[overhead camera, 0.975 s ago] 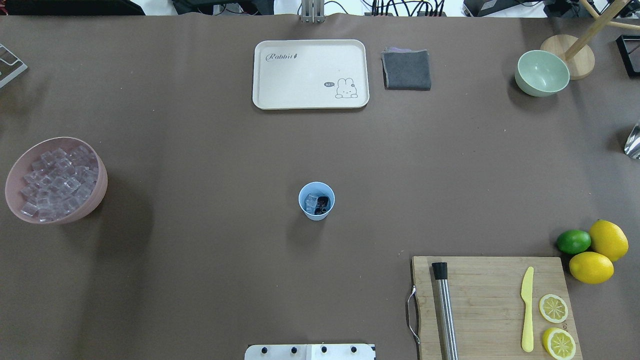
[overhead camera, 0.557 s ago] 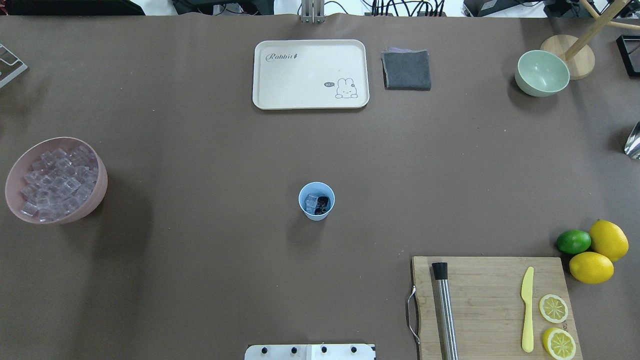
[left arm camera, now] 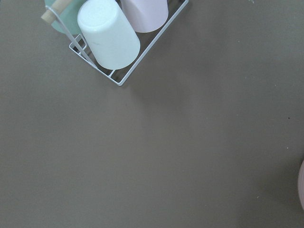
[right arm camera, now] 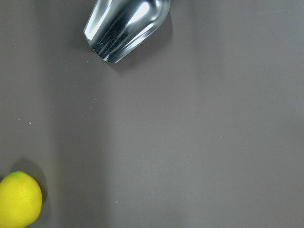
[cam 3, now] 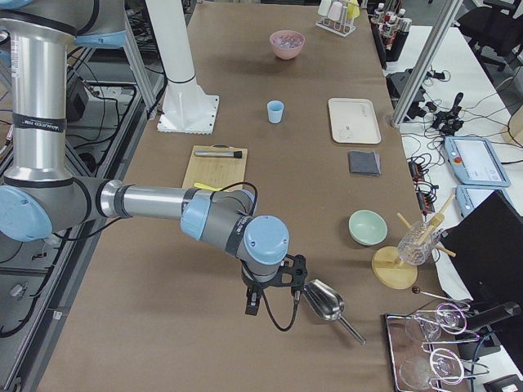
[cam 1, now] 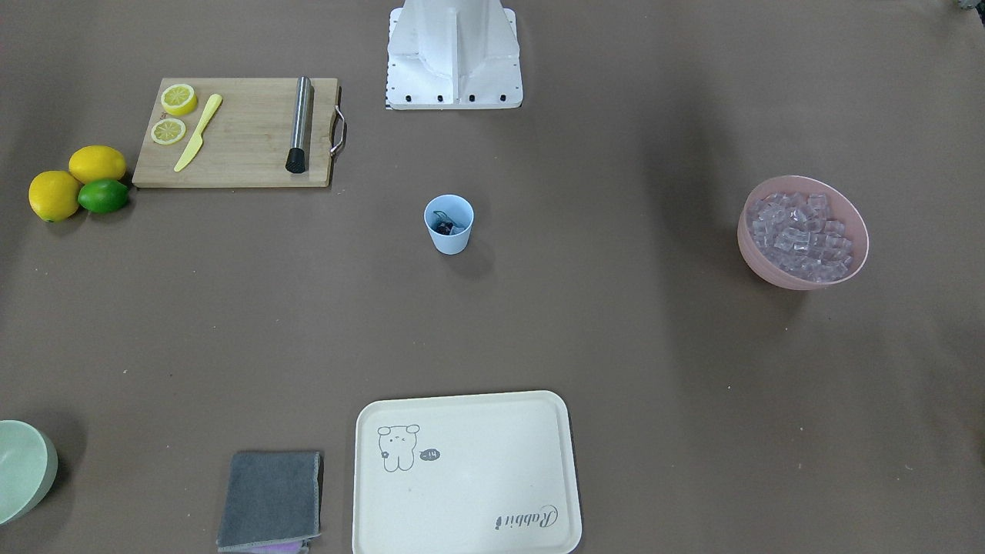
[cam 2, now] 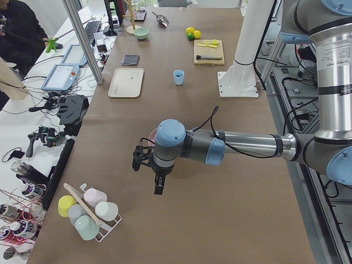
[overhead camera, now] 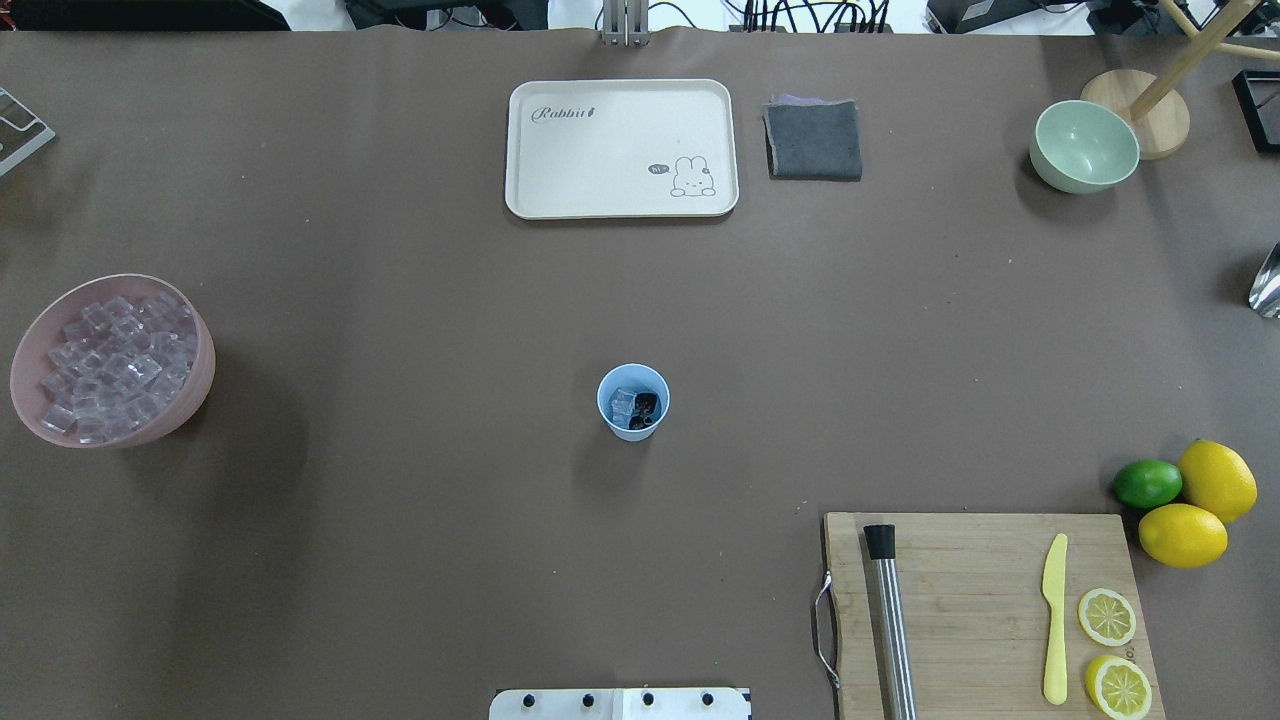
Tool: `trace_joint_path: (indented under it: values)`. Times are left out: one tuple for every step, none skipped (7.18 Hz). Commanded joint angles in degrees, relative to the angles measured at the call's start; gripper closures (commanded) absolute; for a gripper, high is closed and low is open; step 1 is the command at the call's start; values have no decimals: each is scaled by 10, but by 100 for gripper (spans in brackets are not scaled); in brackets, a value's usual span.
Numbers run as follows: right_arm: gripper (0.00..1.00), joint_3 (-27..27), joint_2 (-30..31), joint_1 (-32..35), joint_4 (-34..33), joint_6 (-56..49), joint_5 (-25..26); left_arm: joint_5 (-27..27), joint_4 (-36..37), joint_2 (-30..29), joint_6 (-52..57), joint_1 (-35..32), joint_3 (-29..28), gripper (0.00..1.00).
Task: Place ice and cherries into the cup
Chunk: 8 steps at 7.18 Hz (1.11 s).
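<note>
Directions use a clock face centred on the cup, with 6 o'clock toward the robot base.

1. Nearest the base, at 5 o'clock, the cutting board (overhead camera: 970, 600) lay with neither arm close to it.
2. At centre, the cup (overhead camera: 633, 428) stood upright, apart from everything else. Inside it, ice (overhead camera: 623, 402) lay on the 9 o'clock side and the cherries (overhead camera: 647, 405) on the 3 o'clock side.
3. At 9 o'clock, well apart, the pink bowl (overhead camera: 205, 372) held the spare cubes (overhead camera: 115, 365).
4. Farthest, at 12 o'clock, sat the tray (overhead camera: 620, 150).

The left gripper (cam 2: 158, 187) hung over bare table beyond the pink bowl. The right gripper (cam 3: 253, 304) hung beside the metal scoop (cam 3: 325, 300) at the opposite table end. Each appeared only in a side view, so whether it was released or clenched could not be told.

Status: both ingredients were in the cup. The task was judged complete, with nothing evidently left to do.
</note>
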State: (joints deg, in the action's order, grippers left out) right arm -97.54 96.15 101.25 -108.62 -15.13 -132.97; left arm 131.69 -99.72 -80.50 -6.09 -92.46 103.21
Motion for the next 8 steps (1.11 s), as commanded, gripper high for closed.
trace_joint_path:
  values:
    - [0,4,-11,-10,28,20,0,0,0,-4,0,2,1,2]
    - [0,15,-11,-21,63,54,0,0,0,-4,0,2,1,2]
    - [0,34,-11,-32,100,63,-1,-1,0,-4,2,1,-2,2]
    - [0,40,-12,-43,117,76,-3,-1,0,-3,3,1,-3,2]
    - [0,39,-11,-50,125,86,-5,-1,0,0,3,1,-1,2]
    - [0,34,-13,-57,127,87,-5,-1,0,2,3,0,-2,2]
    - [0,32,-14,-62,127,87,-5,0,0,3,4,-1,-2,2]
    - [0,25,-14,-63,127,87,-5,0,-1,3,5,-1,-1,2]
